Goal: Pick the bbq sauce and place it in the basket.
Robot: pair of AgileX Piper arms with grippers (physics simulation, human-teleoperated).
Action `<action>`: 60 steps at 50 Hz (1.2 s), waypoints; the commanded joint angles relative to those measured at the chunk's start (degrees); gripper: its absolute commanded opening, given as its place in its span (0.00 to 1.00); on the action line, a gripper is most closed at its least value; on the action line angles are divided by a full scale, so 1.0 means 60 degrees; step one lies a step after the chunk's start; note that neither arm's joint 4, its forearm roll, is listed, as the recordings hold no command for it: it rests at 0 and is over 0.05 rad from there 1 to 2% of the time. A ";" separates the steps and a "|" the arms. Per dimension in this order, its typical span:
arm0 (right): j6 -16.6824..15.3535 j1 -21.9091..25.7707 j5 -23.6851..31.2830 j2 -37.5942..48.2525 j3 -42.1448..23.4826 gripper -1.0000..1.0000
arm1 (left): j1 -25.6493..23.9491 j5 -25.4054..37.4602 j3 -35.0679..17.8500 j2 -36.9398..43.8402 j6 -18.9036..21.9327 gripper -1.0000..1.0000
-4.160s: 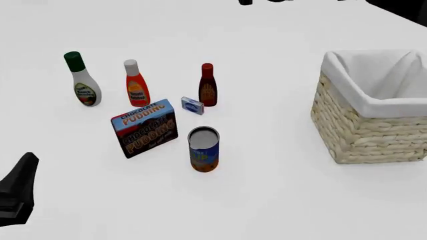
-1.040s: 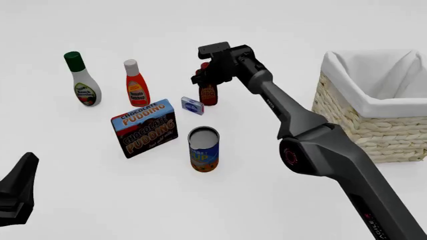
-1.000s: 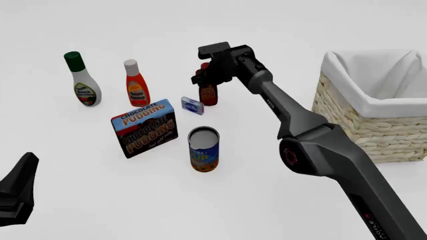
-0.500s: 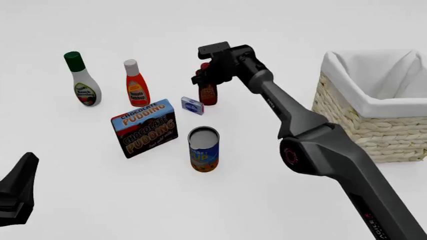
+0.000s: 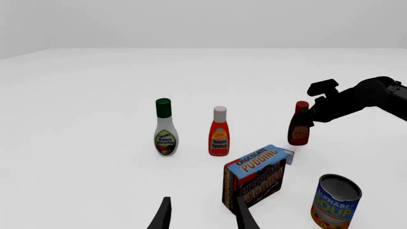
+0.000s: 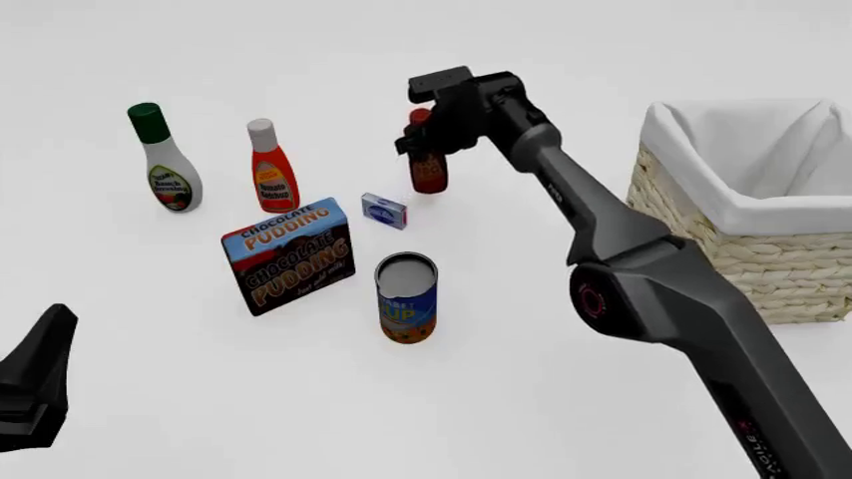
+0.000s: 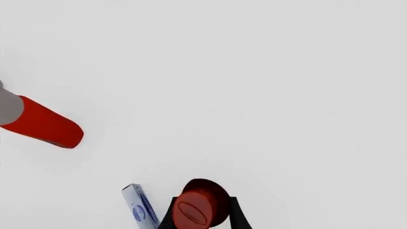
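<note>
The bbq sauce (image 6: pixel 428 168) is held upright at its neck by the right gripper (image 6: pixel 423 140), whose fingers (image 7: pixel 170 217) are closed against both sides of the bottle just under the red cap. The bottle appears raised a little off the table (image 6: pixel 533 399), though its base cannot be checked for contact. It is seen above and slightly to the right of a small blue-and-white box (image 6: pixel 383 211). Nearer than that box a soup can (image 6: pixel 406 297) is standing, and to its left a chocolate pudding box (image 6: pixel 287 255) is set upright. Farther left, an orange-red ketchup bottle (image 6: pixel 271 167) with a white cap and a white ranch bottle (image 6: pixel 164 160) with a green cap are standing side by side, well apart from the held bottle. The basket (image 6: pixel 745 215) is placed at the right edge of the scene, well apart from the bbq sauce. The left gripper (image 5: pixel 202 217) is hung low at the near left, its fingers spread apart with nothing between them.
</note>
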 commanded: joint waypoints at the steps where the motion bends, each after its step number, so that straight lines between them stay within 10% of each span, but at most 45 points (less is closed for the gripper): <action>1: 0.0027 -0.0105 0.0140 -0.0390 -0.0050 0.00 | 0.0000 0.0000 0.0000 0.0001 0.0001 1.00; 26: -0.0198 -0.0126 0.0676 -0.1756 0.0174 0.00 | -0.0001 0.0000 0.0000 0.0000 0.0001 1.00; 35: -0.0233 -0.0084 -0.0950 -0.3977 0.3766 0.00 | -0.0001 0.0000 0.0000 0.0001 -0.0001 1.00; 60: -0.0593 -0.0464 -0.1113 -0.6867 0.5879 0.00 | 0.0001 0.0000 0.0000 0.0000 0.0000 1.00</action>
